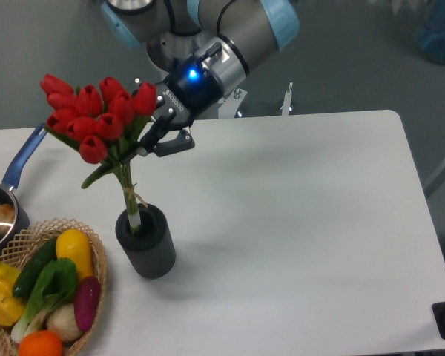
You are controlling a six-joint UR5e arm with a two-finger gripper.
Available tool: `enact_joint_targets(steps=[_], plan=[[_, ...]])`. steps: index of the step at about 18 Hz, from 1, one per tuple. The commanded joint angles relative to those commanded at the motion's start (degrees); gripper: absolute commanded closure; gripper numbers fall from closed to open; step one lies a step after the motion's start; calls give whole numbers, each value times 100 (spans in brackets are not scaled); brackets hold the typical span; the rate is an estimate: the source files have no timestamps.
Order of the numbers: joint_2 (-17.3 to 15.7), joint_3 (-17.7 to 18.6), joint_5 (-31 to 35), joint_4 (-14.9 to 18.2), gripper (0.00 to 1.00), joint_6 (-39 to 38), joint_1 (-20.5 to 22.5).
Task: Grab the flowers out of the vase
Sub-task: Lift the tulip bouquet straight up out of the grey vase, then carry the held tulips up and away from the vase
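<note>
The flowers (95, 119) are a bunch of red tulip buds with green leaves, held up at the upper left. My gripper (142, 143) is shut on the flowers just under the buds. Their tied stems (128, 194) run down to the mouth of the vase (146, 242), and only the stem tips still sit inside it. The vase is a short dark grey ribbed cylinder standing upright on the white table (297, 222), below and slightly left of the gripper.
A wicker basket (96, 256) of colourful vegetables sits at the front left, right beside the vase. A blue-handled saucepan (18, 167) stands at the left edge. The arm reaches in from the back centre.
</note>
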State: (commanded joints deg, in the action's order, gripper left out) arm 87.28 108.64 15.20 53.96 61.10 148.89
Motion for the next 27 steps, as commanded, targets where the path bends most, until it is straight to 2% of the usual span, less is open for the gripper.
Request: enact_joint_targets(steps=[4, 7, 11, 15, 18, 20, 22, 27], plan=[[-202, 0, 18, 0, 62, -125, 70], [-220, 0, 35, 0, 62, -134, 184], [-150, -27, 62, 0, 62, -99, 754], [-97, -263, 79, -9, 62, -72, 1238], [210, -431, 332, -35, 62, -2, 1371], [298, -457, 667, -35, 62, 339, 1406], [605, -475, 721, -44, 62, 717, 1485], [799, -545, 721, -44, 62, 974, 1582]])
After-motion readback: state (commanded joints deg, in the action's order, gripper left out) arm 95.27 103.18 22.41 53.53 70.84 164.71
